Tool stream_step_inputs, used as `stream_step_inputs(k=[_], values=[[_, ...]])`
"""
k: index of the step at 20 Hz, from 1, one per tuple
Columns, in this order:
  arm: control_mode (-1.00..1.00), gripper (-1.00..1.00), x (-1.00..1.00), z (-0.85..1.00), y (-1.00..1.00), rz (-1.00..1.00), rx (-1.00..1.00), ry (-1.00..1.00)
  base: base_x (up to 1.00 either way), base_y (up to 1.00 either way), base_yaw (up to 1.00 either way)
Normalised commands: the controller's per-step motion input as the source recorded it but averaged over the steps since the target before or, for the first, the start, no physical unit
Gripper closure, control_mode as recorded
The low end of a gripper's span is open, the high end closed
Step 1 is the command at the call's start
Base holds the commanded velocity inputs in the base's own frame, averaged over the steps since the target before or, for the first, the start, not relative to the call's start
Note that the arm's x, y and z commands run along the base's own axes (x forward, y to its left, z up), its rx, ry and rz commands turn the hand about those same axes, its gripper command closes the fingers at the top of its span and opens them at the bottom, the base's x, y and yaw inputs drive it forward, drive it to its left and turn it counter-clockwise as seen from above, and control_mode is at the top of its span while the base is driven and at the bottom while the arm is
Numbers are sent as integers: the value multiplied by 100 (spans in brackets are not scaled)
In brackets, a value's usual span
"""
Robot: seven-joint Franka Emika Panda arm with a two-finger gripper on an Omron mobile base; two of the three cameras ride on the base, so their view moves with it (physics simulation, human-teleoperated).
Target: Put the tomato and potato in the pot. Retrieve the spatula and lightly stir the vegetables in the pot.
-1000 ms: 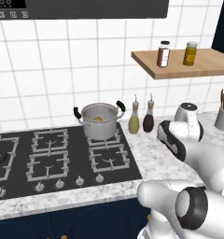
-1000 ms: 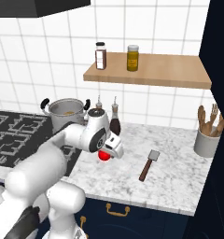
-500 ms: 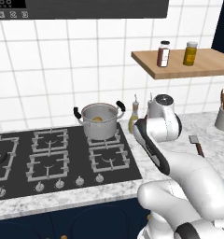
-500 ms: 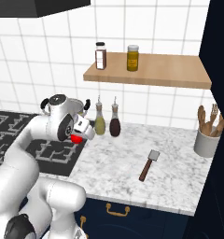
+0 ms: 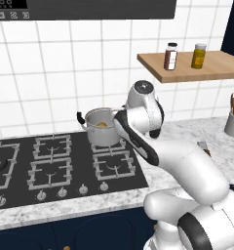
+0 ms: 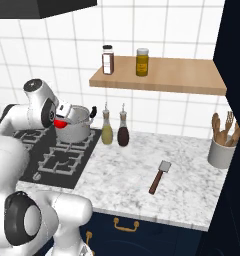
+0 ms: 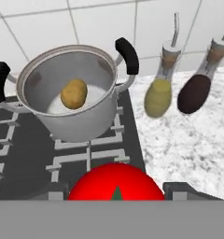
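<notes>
Your gripper [image 7: 116, 193] pinches the tomato [image 7: 116, 182], apparently just near of the pot [image 7: 44, 114] holding the potato [image 7: 73, 94].

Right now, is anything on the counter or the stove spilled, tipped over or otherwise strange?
Nothing stands out. The pot sits upright on the stove with the potato inside, both bottles stand upright, and the spatula lies flat on the counter. The tool holds the tomato.
</notes>
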Motion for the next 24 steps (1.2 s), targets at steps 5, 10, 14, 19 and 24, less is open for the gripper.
stream_step_inputs(k=[5,10,14,19,24], values=[[-100,100,99,7,61,4,-5,-1,0,0,0],[-100,100,99,-44,33,1,-11,0,0,0,0],[-100,100,85,-78,0,0,-10,0,0,0,0],[-100,100,62,-48,0,0,-3,0,0,0,0],[-100,-100,19,-13,-7,0,0,0,0,0,0]])
